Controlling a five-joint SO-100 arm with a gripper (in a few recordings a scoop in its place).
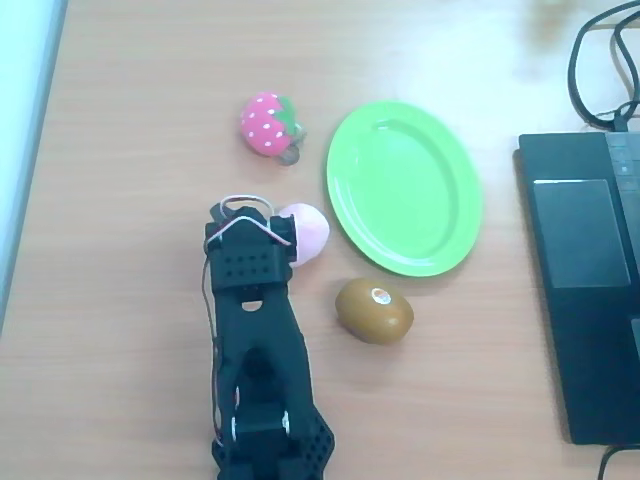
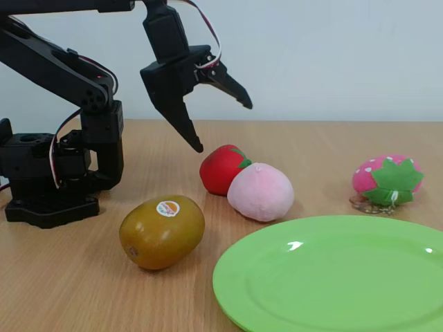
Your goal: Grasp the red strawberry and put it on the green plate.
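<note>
Table: pale wooden tabletop (image 1: 130, 330), bearing everything below.
Laptop: dark laptop (image 1: 585, 290) at the right edge of the overhead view, well apart from the fruits.
Arm: black five-joint arm (image 2: 62, 117), base at the left of the fixed view, reaching up and over toward the fruits.
Green plate: large lime-green oval plastic plate with a raised rim (image 2: 332, 277), nothing lying on it; in the overhead view (image 1: 405, 187) it lies right of the arm's tip.
Gripper: black two-finger gripper (image 2: 221, 124), fingers spread apart with nothing between them, raised above the table over the red strawberry.
Kiwi: brown egg-shaped kiwi with a round sticker (image 2: 162, 231), near the plate's rim, not touching it.
Pale pink ball: soft rounded ball (image 2: 261, 191), touching the red strawberry, just beside the plate.
Plush strawberry: pink white-dotted plush strawberry with a green top (image 1: 268, 123), left of the plate in the overhead view.
Red strawberry: small glossy red toy strawberry with a little green top (image 2: 223, 169), on the table behind the ball, off the plate.
</note>
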